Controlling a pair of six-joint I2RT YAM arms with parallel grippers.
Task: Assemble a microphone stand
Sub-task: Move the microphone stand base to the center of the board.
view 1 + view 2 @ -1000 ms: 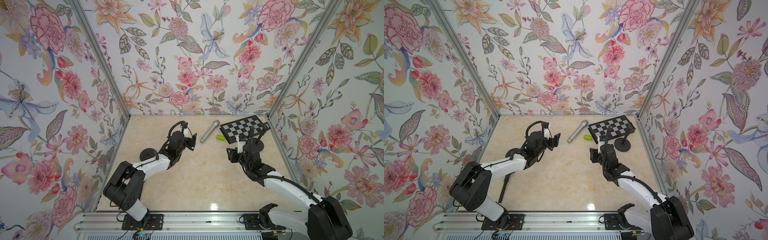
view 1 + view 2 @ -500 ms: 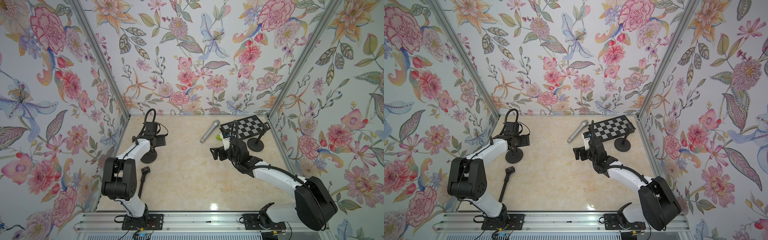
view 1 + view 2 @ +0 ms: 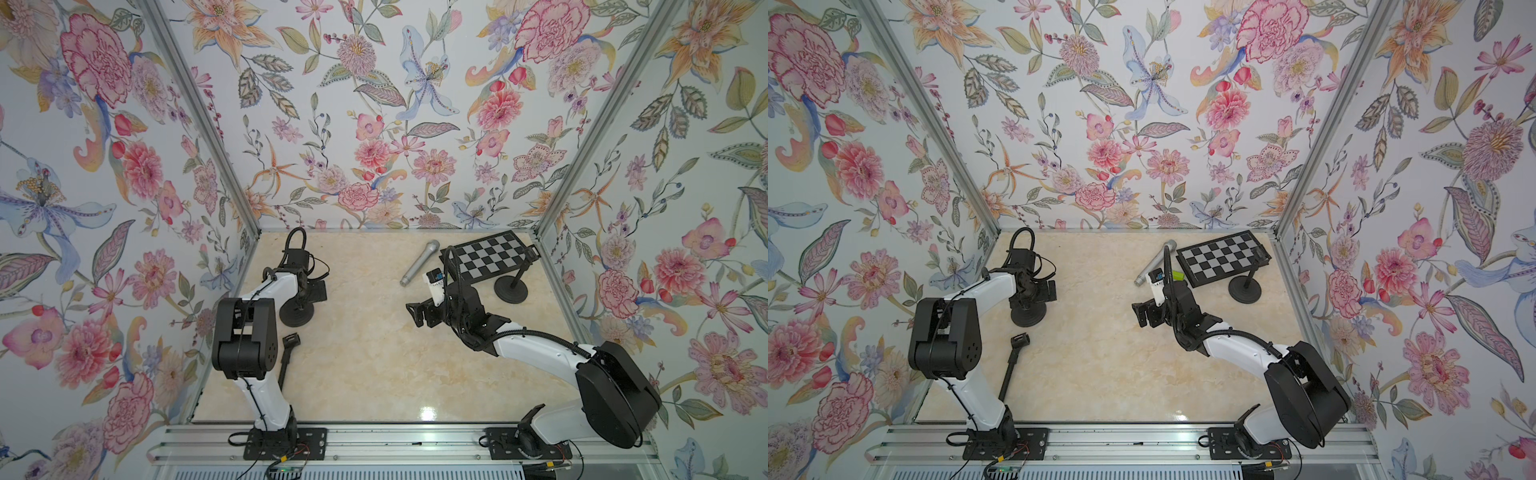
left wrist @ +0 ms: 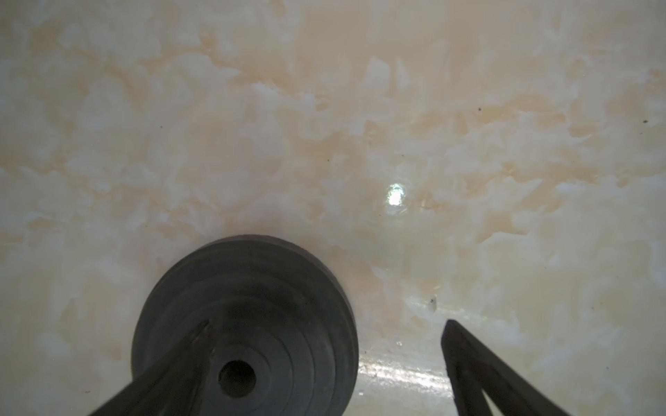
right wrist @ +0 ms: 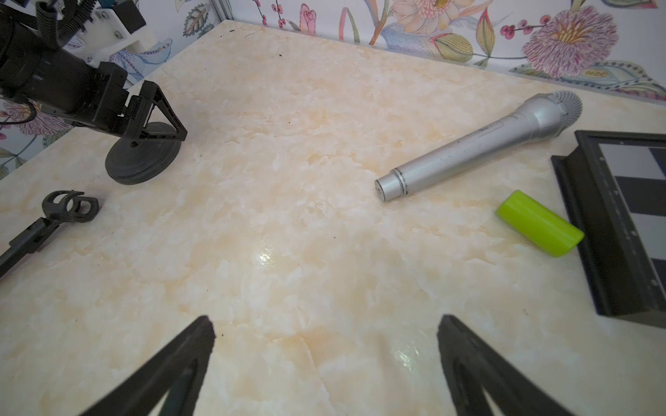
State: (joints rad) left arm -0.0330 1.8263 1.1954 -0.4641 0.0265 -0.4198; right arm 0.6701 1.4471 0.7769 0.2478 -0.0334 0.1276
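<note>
Now | left claw wide over base, near wall | right claw wide above table centre

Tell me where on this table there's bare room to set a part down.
Free: the middle of the table, between the round base under the left gripper and the right gripper; also the front strip between the clip pole and the right arm. Crowded: the back right corner, with microphone, green cylinder, checkerboard and second stand.

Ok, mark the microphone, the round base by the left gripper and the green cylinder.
microphone [image 5: 479,149]: right wrist view, middle of the silver handle.
round base [image 4: 288,288]: left wrist view, ringed top face.
green cylinder [image 5: 538,224]: right wrist view, middle of its side.
</note>
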